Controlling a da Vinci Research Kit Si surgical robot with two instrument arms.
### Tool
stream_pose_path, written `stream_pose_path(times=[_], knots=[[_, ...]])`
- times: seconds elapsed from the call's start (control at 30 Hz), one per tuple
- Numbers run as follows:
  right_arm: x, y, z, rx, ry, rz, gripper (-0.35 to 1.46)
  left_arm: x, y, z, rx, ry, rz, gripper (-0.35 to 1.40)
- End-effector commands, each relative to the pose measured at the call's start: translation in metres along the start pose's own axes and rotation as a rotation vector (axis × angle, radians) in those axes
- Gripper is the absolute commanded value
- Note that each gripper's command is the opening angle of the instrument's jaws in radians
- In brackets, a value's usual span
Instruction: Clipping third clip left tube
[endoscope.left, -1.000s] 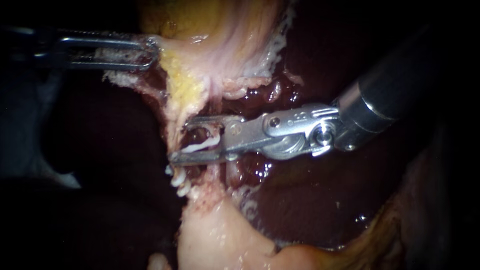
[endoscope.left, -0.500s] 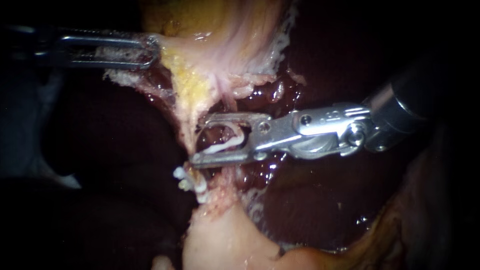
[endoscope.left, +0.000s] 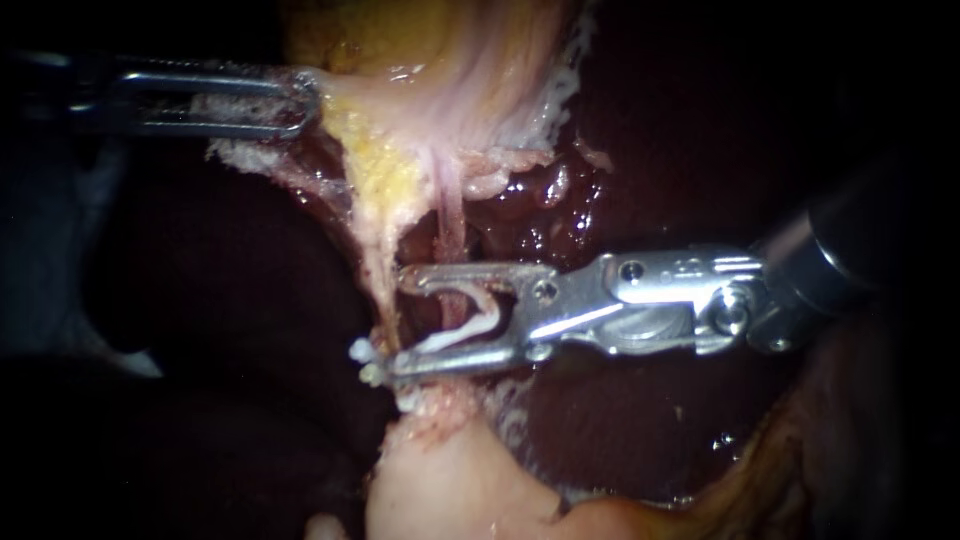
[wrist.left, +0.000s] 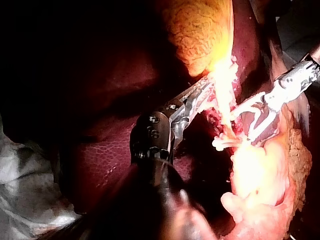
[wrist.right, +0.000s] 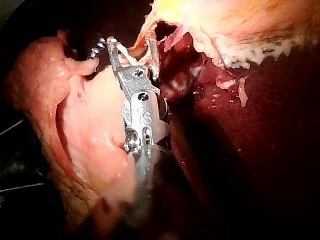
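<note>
My left instrument (endoscope.left: 300, 102) comes in at the upper left, its jaws shut on the edge of the gallbladder (endoscope.left: 450, 60) and holding it taut. The thin left tube (endoscope.left: 380, 270) runs down from there, with white clips (endoscope.left: 365, 365) on its lower end. My right instrument (endoscope.left: 398, 325) holds a white clip (endoscope.left: 465, 325) between wide-apart jaws. Their tips lie at the left tube, and the pink right tube (endoscope.left: 450, 215) passes behind the upper jaw. In the left wrist view my left instrument (wrist.left: 200, 95) grips tissue, with my right instrument (wrist.left: 260, 117) beyond. The right wrist view shows my right instrument (wrist.right: 130, 47).
Dark red liver (endoscope.left: 640, 430) lies behind and to the right of the tubes. A pale lump of tissue (endoscope.left: 440, 480) sits just below the clips. Glistening raw tissue (endoscope.left: 540, 215) shows above the right instrument's jaws.
My right instrument has drawn back to the right and a little lower; its jaw tips, which reached past the left tube, now lie at it. The left instrument has not moved.
</note>
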Motion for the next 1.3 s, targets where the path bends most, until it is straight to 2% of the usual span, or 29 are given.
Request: stream_pose_path(times=[0.03,0.2,0.53,0.67,0.77,0.87,1.3], knots=[[-0.0004,0.0000,0.0001,0.006,-0.002,0.009,0.47,0.0000,0.0000,0.0000,0.000,0.000,0.000,-0.35],[-0.0015,0.0001,0.0005,0.026,-0.005,0.020,0.47,0.0000,0.0000,0.0000,0.000,0.000,0.000,-0.35],[-0.0031,0.0016,0.0007,0.062,-0.010,0.036,0.47,0.0000,0.0000,0.0000,0.001,0.000,0.000,-0.35],[-0.0035,0.0021,0.0012,0.097,0.010,0.041,0.47,0.0000,0.0001,0.0000,0.001,0.000,0.000,-0.35],[-0.0035,0.0022,0.0017,0.136,0.033,0.040,0.47,0.0000,0.0001,0.0000,0.001,0.000,0.000,-0.35],[-0.0032,0.0022,0.0027,0.170,0.039,0.044,0.46,0.0000,0.0001,0.0001,0.001,0.000,0.000,-0.35],[-0.0030,0.0024,0.0067,0.162,0.067,0.070,0.46,-0.0001,0.0001,0.0002,0.002,0.001,0.000,-0.35]])
